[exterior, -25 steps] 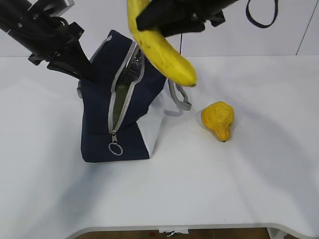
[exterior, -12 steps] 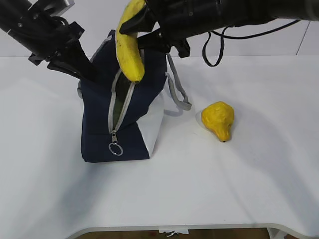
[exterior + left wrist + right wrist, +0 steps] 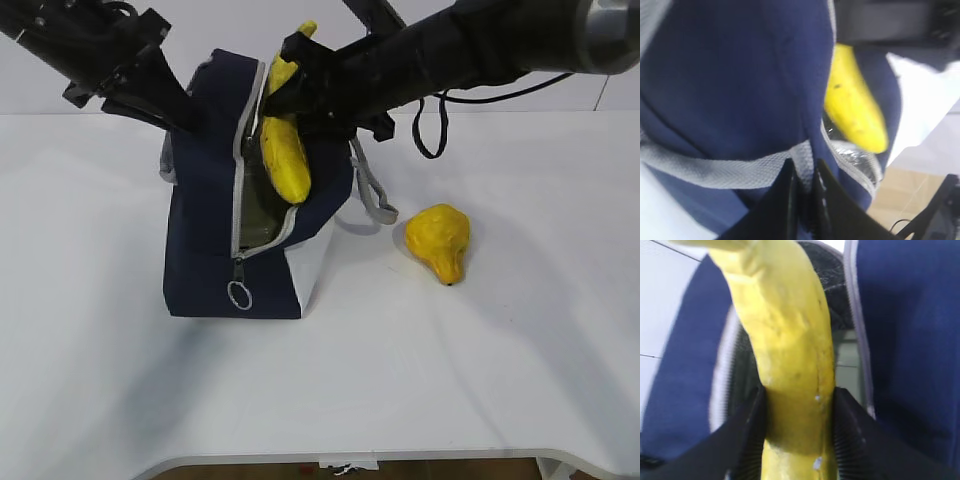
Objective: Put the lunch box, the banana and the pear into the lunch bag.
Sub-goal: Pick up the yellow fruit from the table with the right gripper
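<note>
The banana (image 3: 283, 160) is hanging nearly upright in the unzipped mouth of the lunch bag (image 3: 205, 250), its lower end lying against the right-hand edge of the opening. The right gripper (image 3: 799, 432) is clamping the banana between its two black fingers (image 3: 747, 435), one on each side of the fruit. In the right wrist view the dark interior of the bag is showing behind the banana.

The lunch bag is standing on the white table (image 3: 420, 380), leaning slightly, with its ring pull (image 3: 239, 295) hanging at the low end of the zipper. The left gripper (image 3: 802, 192) is pinching the grey webbing (image 3: 715, 170) at the bag's rim, jaws pressed together on it.

The pear (image 3: 439, 241) is lying on the table to the right of the bag, well apart from it. The olive surface inside the opening may be the lunch box; this cannot be confirmed.
</note>
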Available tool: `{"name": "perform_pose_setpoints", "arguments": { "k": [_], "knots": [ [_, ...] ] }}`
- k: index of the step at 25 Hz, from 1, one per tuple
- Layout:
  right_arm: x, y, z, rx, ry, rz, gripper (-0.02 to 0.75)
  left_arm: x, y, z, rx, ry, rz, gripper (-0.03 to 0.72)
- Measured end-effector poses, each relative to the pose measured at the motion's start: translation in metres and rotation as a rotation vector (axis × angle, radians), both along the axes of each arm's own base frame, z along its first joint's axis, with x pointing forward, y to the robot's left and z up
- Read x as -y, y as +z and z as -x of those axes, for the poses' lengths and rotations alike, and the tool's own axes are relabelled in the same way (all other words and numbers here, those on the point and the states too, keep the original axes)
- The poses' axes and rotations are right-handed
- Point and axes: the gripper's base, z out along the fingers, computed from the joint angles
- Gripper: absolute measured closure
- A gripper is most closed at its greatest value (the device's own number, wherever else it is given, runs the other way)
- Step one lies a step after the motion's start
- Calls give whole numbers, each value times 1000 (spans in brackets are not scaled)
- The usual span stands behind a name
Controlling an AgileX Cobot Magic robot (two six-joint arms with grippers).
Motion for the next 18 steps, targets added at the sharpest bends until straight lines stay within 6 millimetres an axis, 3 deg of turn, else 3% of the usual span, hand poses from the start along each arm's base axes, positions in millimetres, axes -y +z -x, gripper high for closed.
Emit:
{"name": "perform_pose_setpoints", "arguments": {
  "k": [8, 15, 18],
  "knots": [
    [-15, -3, 5, 13, 26, 5, 385, 5, 7, 0, -9, 15, 81, 673],
    [-14, -4, 5, 29, 42, 40, 204, 5, 7, 0, -9, 15, 85, 673],
    [-10, 0, 9, 64, 85, 111, 185, 5, 7, 0, -9, 15, 82, 673]
  ]
}}
